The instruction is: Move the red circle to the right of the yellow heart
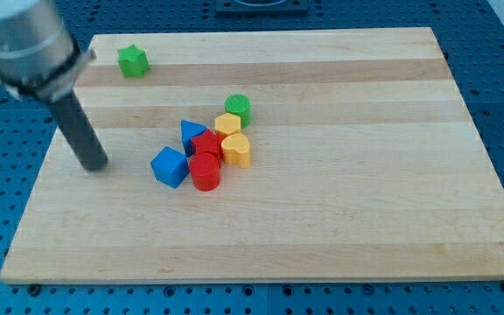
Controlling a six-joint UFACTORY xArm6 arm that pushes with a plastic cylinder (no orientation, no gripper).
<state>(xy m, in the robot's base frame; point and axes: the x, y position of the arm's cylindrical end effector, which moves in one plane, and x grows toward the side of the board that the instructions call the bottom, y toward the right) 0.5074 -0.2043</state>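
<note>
The red circle (206, 172) stands in a tight cluster near the board's middle, just below a red star-like block (206, 145). The yellow heart (236, 150) sits touching the cluster's right side, up and to the right of the red circle. My tip (94, 164) rests on the board well to the left of the cluster, about level with the blue cube (170, 166), and touches no block.
A blue triangle (192, 134), a yellow hexagon-like block (227, 124) and a green cylinder (238, 108) make up the cluster's top. A green star-like block (133, 60) sits alone at the top left. The wooden board (339, 201) lies on a blue pegboard.
</note>
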